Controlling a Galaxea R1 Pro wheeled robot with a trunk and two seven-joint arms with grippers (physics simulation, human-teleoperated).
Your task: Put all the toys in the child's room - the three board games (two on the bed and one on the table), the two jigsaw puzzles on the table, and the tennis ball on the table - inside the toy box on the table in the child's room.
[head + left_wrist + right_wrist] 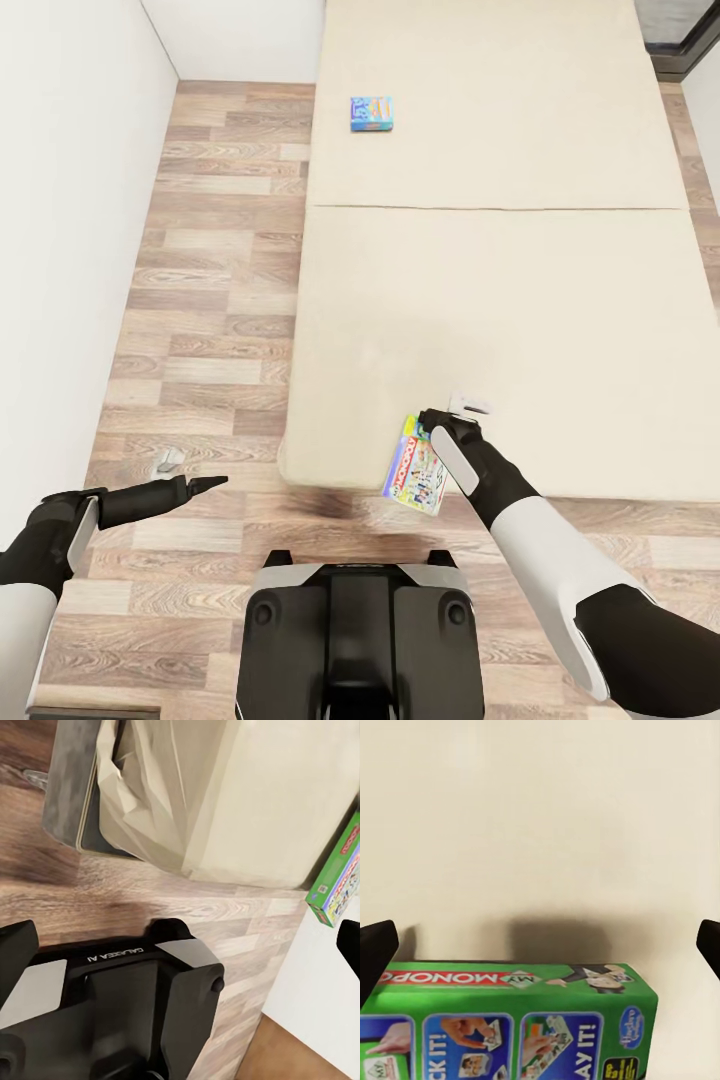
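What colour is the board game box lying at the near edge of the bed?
Mostly green, with a red Monopoly logo band; the green rectangular board game box shows best in the right wrist view.

Arms: white shells, black joints, grey panels behind each black end effector. Base (358, 640): black and grey, lettered "GALAXEA AI".

The green Monopoly box (418, 467) at the lower centre of the head view is partly covered by the right gripper (447, 420), whose fingertips are too small there to tell their spread. In the right wrist view the box (510, 1020) is cut off by the bottom edge. In the left wrist view it (337, 874) runs off the right edge. The blue box (371, 114) near the top of the head view carries print too small to read. The bed (500, 250) is cropped at the top and right edges.
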